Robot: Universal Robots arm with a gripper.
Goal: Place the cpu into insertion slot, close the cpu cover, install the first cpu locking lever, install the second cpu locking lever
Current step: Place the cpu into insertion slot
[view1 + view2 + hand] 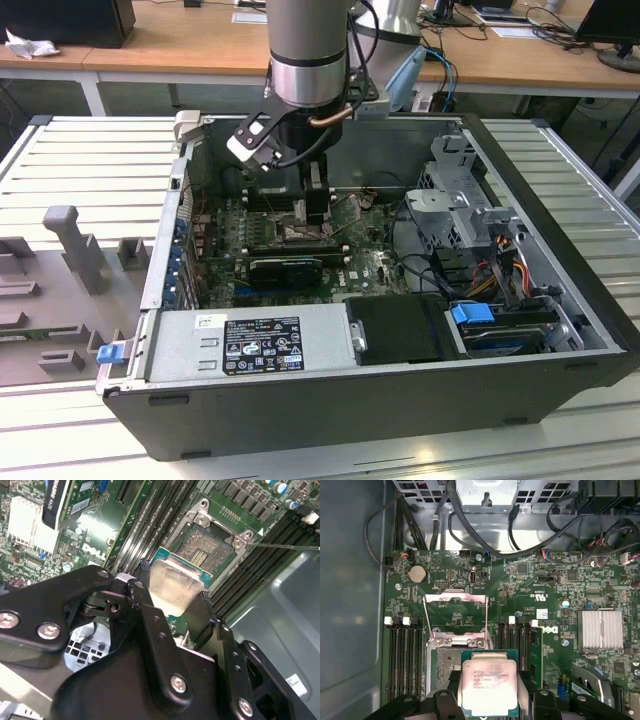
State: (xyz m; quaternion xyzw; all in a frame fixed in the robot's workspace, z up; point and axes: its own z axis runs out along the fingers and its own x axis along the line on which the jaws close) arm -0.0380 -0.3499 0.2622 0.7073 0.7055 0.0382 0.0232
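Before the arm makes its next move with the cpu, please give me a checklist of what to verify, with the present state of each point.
1. Grip: the cpu is held in the gripper, clamped from two sides: ok.
2. The cpu cover is raised off the insertion slot: ok.
3. Slot contacts free of loose things: the visible part is bare, the rest is hidden behind the cpu: cannot tell.
4. The cpu centred over the slot: it overlaps only one part of it: not ok.
5. The cpu level with the slot: cannot tell.
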